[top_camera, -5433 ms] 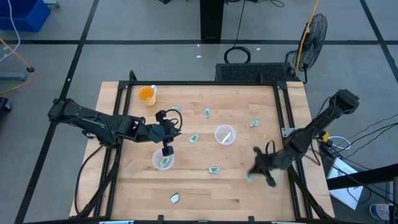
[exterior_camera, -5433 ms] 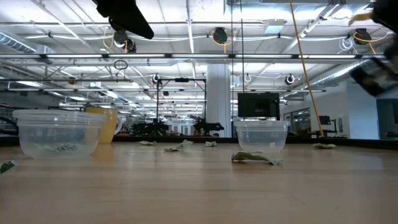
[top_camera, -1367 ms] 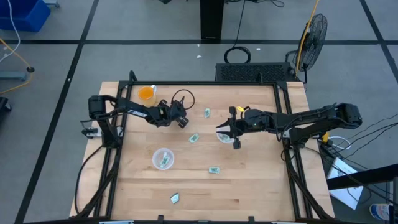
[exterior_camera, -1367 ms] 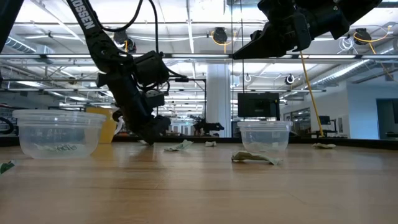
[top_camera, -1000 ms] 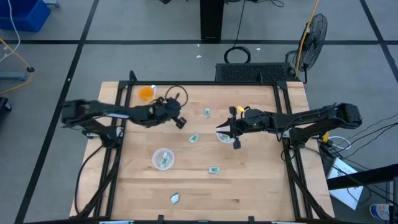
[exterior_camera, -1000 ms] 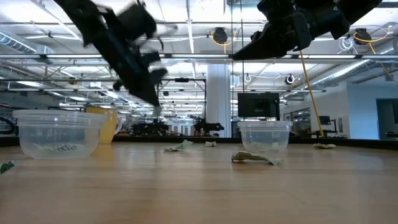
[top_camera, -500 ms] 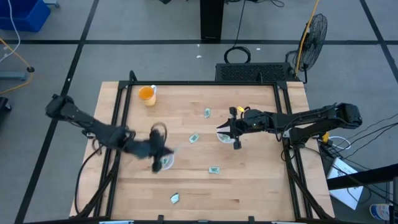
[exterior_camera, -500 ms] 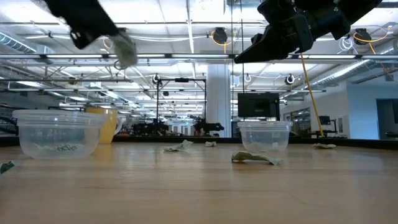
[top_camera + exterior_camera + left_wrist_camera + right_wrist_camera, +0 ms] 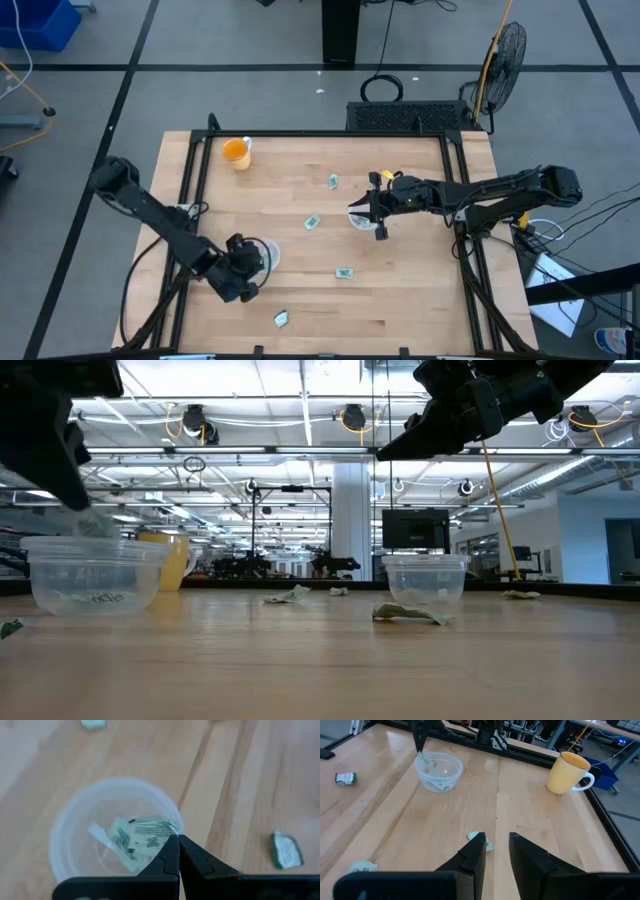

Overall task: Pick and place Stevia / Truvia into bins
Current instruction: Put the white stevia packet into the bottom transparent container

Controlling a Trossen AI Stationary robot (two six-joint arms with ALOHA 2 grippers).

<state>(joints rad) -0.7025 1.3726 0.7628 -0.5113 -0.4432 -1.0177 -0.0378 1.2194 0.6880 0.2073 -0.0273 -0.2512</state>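
Observation:
My left gripper [image 9: 252, 262] hangs over the left clear cup [image 9: 268, 250], shut on a pale green and white sachet [image 9: 145, 837]. In the low view that sachet [image 9: 95, 523] dangles just above the cup's rim [image 9: 95, 545]. Another sachet [image 9: 100, 598] lies flat on the cup's bottom. My right gripper [image 9: 378, 222] is open, high over the right clear cup [image 9: 358, 215]. Loose sachets lie flat on the wood [image 9: 333, 181], [image 9: 312, 222], [image 9: 345, 272], [image 9: 281, 318]. My left gripper pinches the sachet by one corner [image 9: 171, 834] between its two fingertips, coming from above. The sachet is lifted clear and hangs below the fingers over the cup's opening.
An orange-filled cup [image 9: 236, 152] stands near the far left corner. A black frame rail [image 9: 455, 180] borders the table. Bare wood stretches along the near edge [image 9: 400, 310]. In the right wrist view a crumpled sachet [image 9: 480, 840] lies on the table beyond my right fingers.
My left gripper has swung from just beyond the left cup toward the near edge and come down over the left cup, now shut on the sachet, which now hangs just above the rim. My right arm has risen and moved over the right cup, its gripper opening.

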